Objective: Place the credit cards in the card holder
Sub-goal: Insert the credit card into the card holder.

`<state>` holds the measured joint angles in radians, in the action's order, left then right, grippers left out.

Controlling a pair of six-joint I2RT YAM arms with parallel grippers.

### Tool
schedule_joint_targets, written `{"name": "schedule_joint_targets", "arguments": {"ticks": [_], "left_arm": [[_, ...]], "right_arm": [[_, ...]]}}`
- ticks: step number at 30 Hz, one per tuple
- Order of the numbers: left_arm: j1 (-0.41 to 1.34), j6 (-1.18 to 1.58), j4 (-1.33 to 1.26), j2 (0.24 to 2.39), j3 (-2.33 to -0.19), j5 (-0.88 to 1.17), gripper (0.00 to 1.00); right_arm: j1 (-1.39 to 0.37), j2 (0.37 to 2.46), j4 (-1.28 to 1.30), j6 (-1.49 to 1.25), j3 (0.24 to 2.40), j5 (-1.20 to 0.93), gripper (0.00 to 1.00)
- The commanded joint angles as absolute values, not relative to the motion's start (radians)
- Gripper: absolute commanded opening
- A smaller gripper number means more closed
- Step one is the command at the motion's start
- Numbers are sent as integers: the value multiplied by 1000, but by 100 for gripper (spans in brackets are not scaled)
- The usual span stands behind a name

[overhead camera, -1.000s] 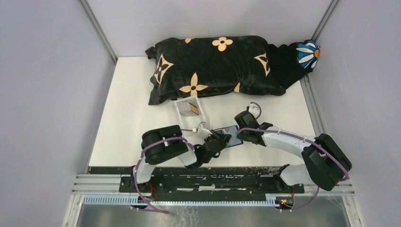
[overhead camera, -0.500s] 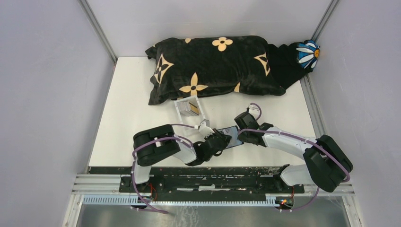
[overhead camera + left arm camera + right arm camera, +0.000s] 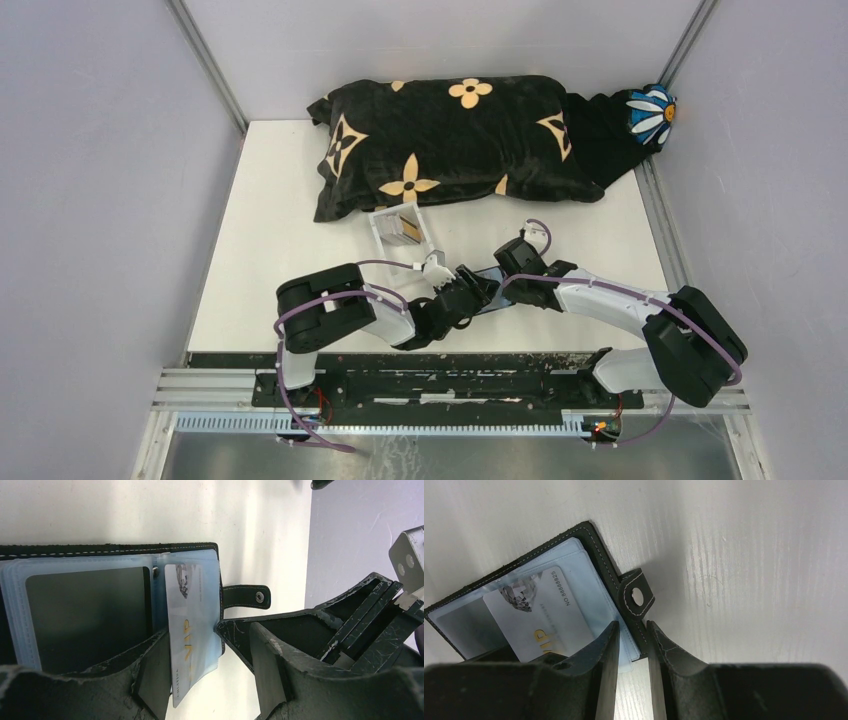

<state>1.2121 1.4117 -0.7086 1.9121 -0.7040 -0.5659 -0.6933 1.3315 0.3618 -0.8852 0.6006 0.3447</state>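
On white table (image 3: 270, 220), card holder (image 3: 85, 605) (grey walls (image 3: 100, 200))

Cannot see the card holder (image 3: 90, 562) past the left wrist view's left edge, nor its lower part behind the left gripper (image 3: 202, 640). Likewise behind the right gripper (image 3: 631, 626). Cannot tell what sits in the clear box (image 3: 379, 228): too small.

A white table (image 3: 270, 250) (evenly lit) sits between 3 pale grey walls (image 3: 100, 200).
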Motion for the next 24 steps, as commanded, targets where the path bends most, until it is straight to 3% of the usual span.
{"name": "schedule_joint_targets", "arguments": {"ticks": [1,11,24], "left_arm": [[1222,1367,-408,1964,-661,-531,62],[1223,1393,-315,1935,-683,-542,49],[1223,1361,-277,1919,-708,-538,49]], "right_arm": [[-703,1328,472,-858,609,370,32],[-705,1276,502,-859,618,389,32],[-730,1199,552,-828,673,380,32]]}}
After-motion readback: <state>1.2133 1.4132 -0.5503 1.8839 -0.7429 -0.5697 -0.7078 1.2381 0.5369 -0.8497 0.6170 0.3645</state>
